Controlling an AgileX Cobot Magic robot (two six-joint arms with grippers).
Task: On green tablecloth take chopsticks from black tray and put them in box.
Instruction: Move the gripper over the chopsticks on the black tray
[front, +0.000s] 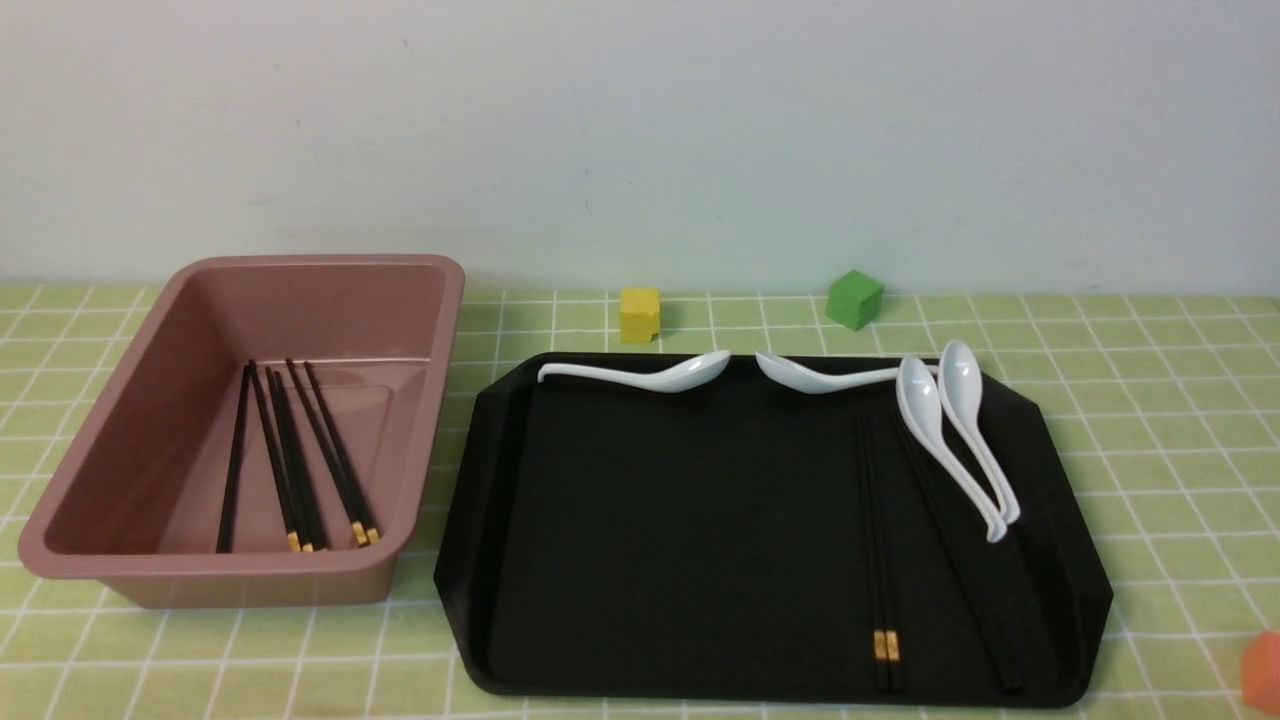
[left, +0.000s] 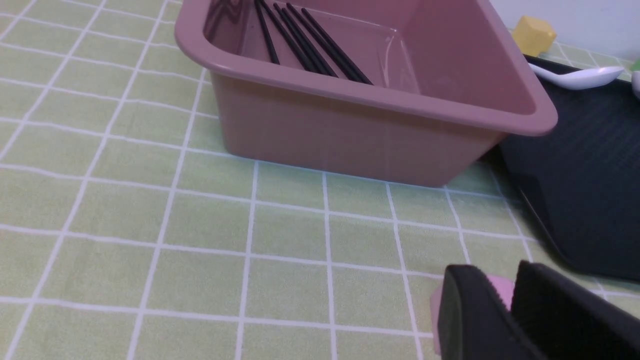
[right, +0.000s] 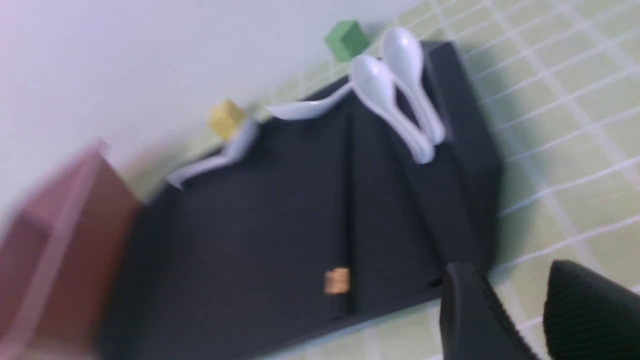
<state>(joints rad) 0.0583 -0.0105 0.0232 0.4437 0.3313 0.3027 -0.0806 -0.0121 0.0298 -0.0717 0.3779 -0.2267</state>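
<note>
Chopsticks (front: 880, 540) – one pair lies in the right half of the black tray (front: 650, 560). The sticks are side by side, long axis near-to-far, gold bands toward the robot. A second, slanting pair is faintly made out just right of it, far ends by the white spoons (front: 945, 440); it is hard to separate from the black.

Several stowed sticks (front: 290, 450) are seen in the box (front: 300, 262), left of the tray on the green tablecloth (front: 1180, 420).

Right gripper (right: 510, 272) – fingers apart, nothing held, placed by the tray's near right corner, so the pair lies ahead and slightly inward. This arm is judged the nearer.

Left gripper (left: 495, 280) – fingers narrowly apart, empty, low over the cloth on the box's near side.
</note>
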